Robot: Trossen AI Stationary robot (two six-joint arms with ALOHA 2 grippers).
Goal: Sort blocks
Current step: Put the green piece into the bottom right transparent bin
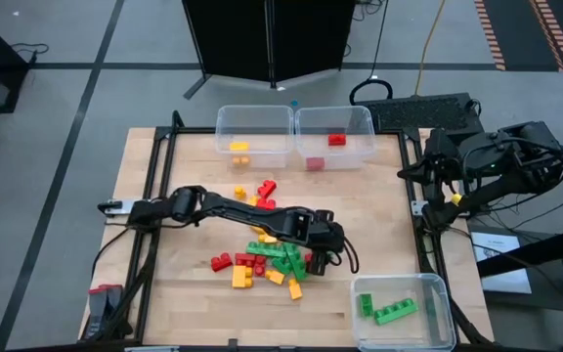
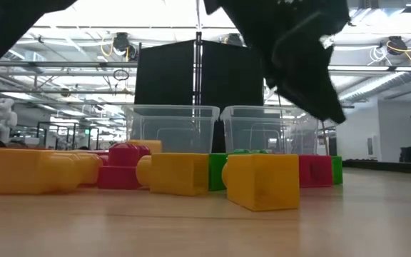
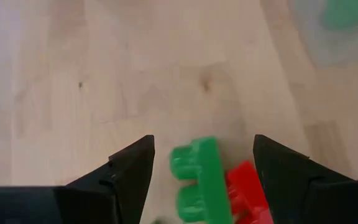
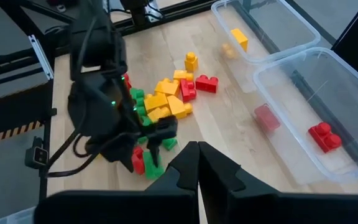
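My left gripper point(image 3: 202, 165) fingers spread, straddling green block point(image 3: 197, 180); long axis runs along the fingers, red block point(image 3: 244, 193) touching beside it. Right gripper point(image 4: 197, 163) shut, far off.

Three clear bins on a wooden table point(image 1: 184, 293): two point(image 1: 254, 136) point(image 1: 334, 136) side by side at the far edge, one point(image 1: 402, 311) at the near right corner. Beyond the far edge, a black panel point(image 1: 270, 37).
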